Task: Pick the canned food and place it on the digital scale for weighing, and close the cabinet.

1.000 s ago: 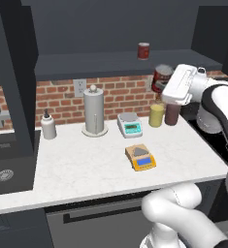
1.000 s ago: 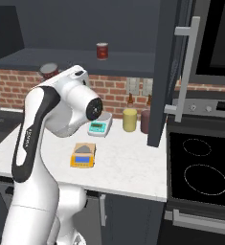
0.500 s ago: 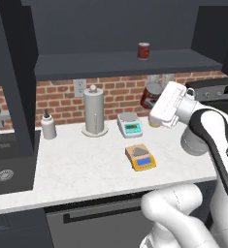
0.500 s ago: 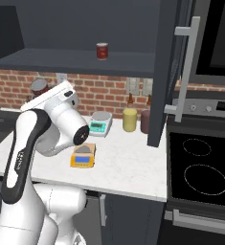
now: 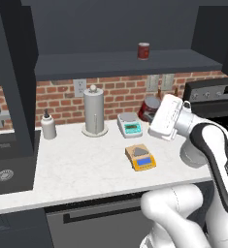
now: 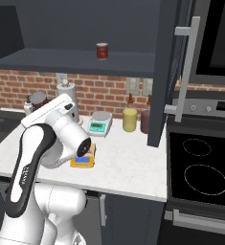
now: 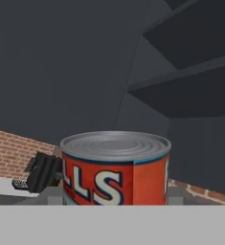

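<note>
I am holding the canned food (image 5: 148,105) in the gripper (image 5: 153,112), jaws closed partway around its sides. It hangs in the air near the front of the counter (image 5: 76,169), tilted, so it must be straightened to go down flat on its base. In the hand view the tin (image 7: 115,167) sits right at the fingertips, silvery ribbed lid up, red label with pale letters facing the camera.

The digital scale (image 5: 140,158), small and yellow-orange, lies on the counter behind and below the tin, its platform bare. I judge the carry is mid-way: the tin must go back toward the scale and down.

A white-grey scale (image 5: 129,124) with a teal display stands just behind the yellow one, near enough to confuse or clip. A tall paper towel holder (image 5: 94,110) and a small bottle (image 5: 48,128) stand further left. Another red can (image 5: 143,50) rests on the cabinet shelf. The cabinet (image 6: 164,72) door stands open, jutting out over the counter's right end, beside a yellow jar (image 6: 129,119).
</note>
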